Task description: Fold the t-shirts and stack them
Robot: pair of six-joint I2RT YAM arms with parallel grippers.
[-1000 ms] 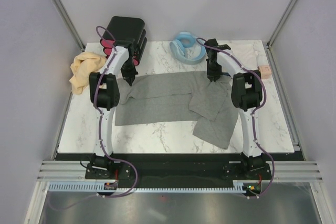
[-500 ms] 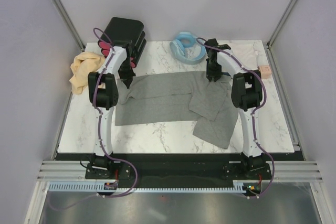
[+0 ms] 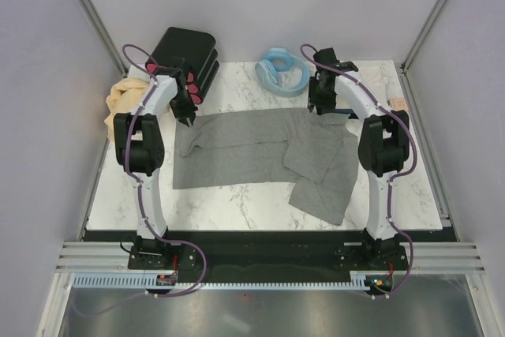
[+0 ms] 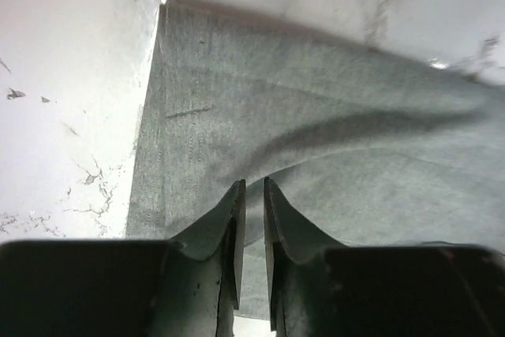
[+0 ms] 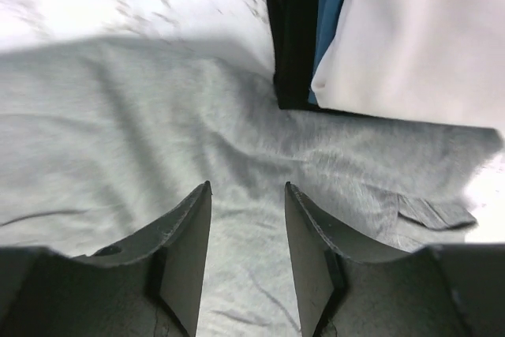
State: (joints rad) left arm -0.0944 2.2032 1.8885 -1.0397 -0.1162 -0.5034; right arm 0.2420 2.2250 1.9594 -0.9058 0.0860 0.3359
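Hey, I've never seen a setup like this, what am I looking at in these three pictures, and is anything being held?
This is a robot with a left arm and a right arm, both bolted to the near edge of a table. Each ends in a two-finger gripper.

The wide picture looks down from above and behind the arms. The other two come from cameras on the wrists, so the dark prongs at the bottom are each gripper's own fingers.

A grey shirt lies spread on the table, rumpled on its right side. Along the back are a tan shirt, a black box and a pair of blue headphones. White cloth lies by the right gripper.

The left gripper is at the grey shirt's far left corner, jaws barely apart. The right gripper's jaws are wider. Neither holds anything.
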